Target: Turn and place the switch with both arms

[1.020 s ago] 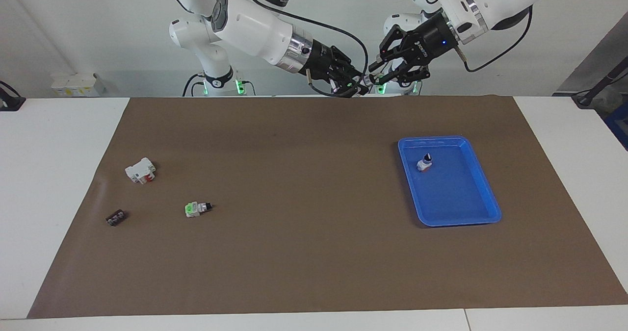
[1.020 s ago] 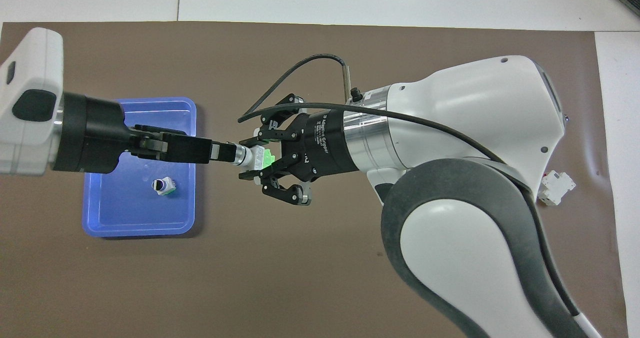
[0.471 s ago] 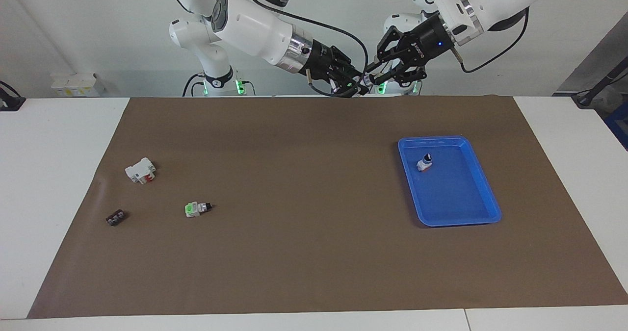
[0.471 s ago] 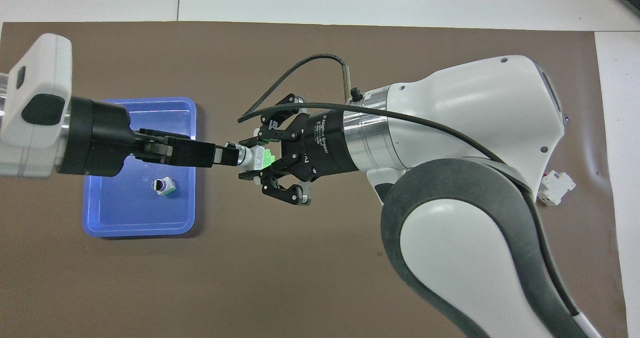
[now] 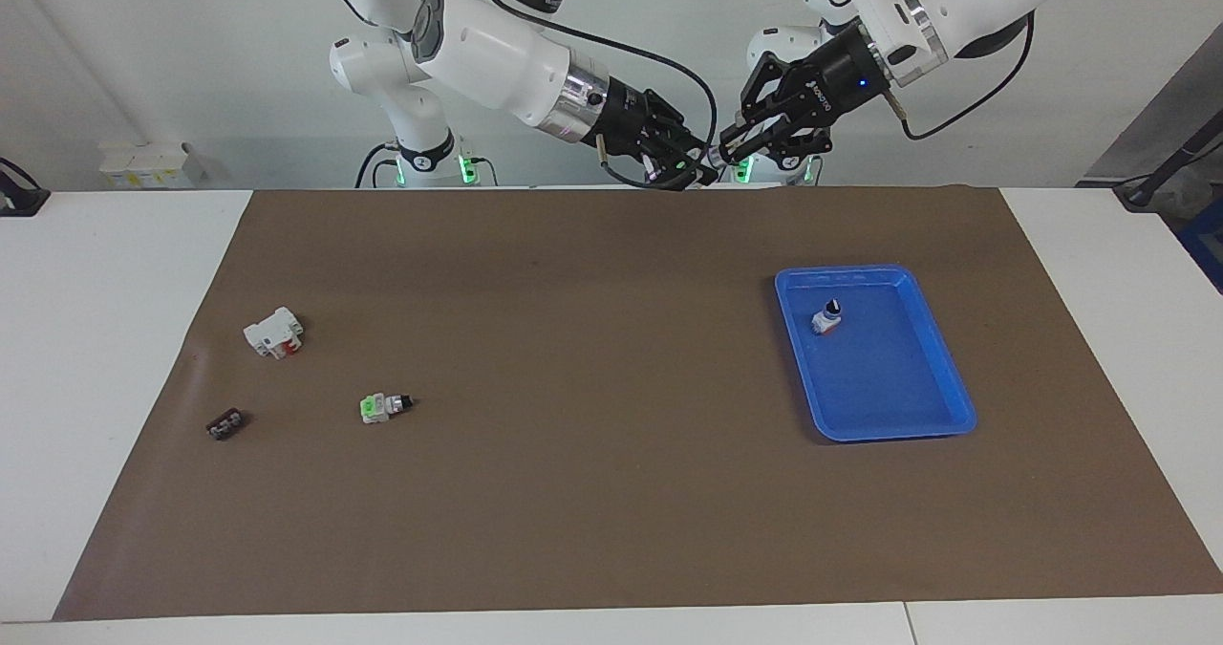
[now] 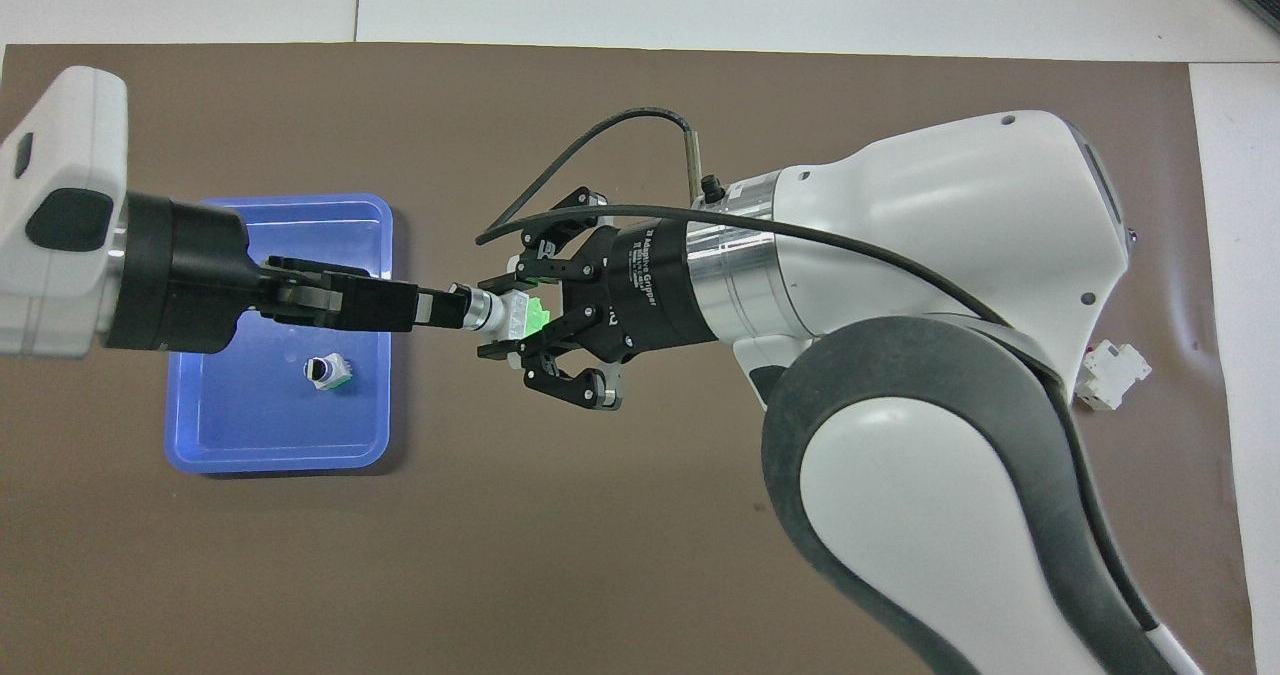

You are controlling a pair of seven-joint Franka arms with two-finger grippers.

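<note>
Both white jointed arms are raised, wrists turned inward so the two black two-finger grippers meet tip to tip. The right gripper [image 6: 512,317] is clamped on the switch; the left gripper [image 6: 440,308] points straight at it.

Right arm [image 6: 950,375]: in the overhead view its white shell is covering part of the brown mat [image 6: 640,555] and is running off the bottom edge; it is also hiding part of the white block with a red part [image 6: 1112,375], of which only one end is showing.

Left arm [image 6: 60,255]: the overhead view's edge is cutting it off above the wrist.

Switch [image 6: 512,313]: the fingers of both grippers are covering its ends; in the facing view it is too small to make out.

Small dark piece [image 5: 225,424], near the mat's edge at the right arm's end: too small to identify.

Item in the blue tray [image 5: 946,377]: small and white, with a dark round end and a green edge.
</note>
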